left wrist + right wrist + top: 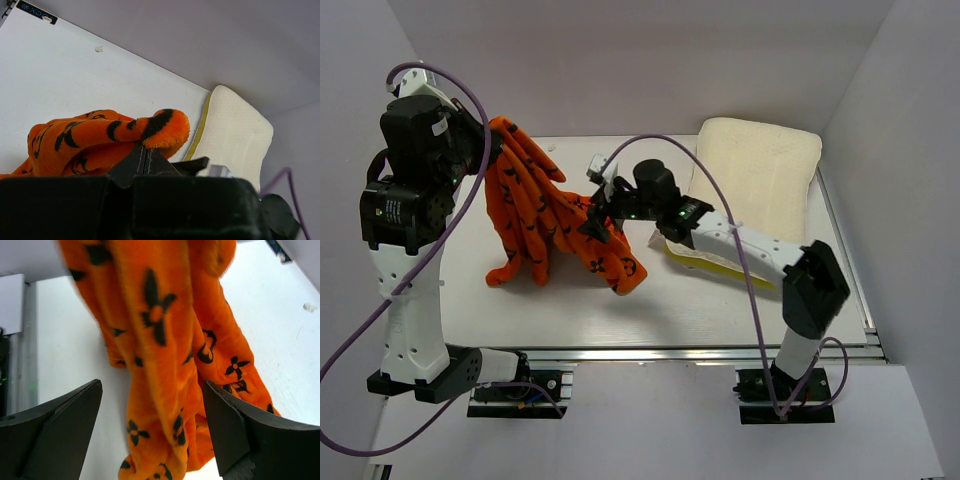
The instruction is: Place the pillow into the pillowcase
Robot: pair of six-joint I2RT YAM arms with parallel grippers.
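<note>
The step in hand seems to be opening the pillowcase. The right gripper, jaws spread, straddles its hanging folds. Next it must pinch one mouth edge, which the bunched cloth hides. The left gripper clenches the cloth, holding it above the table. The pillow leans far right, apart.
</note>
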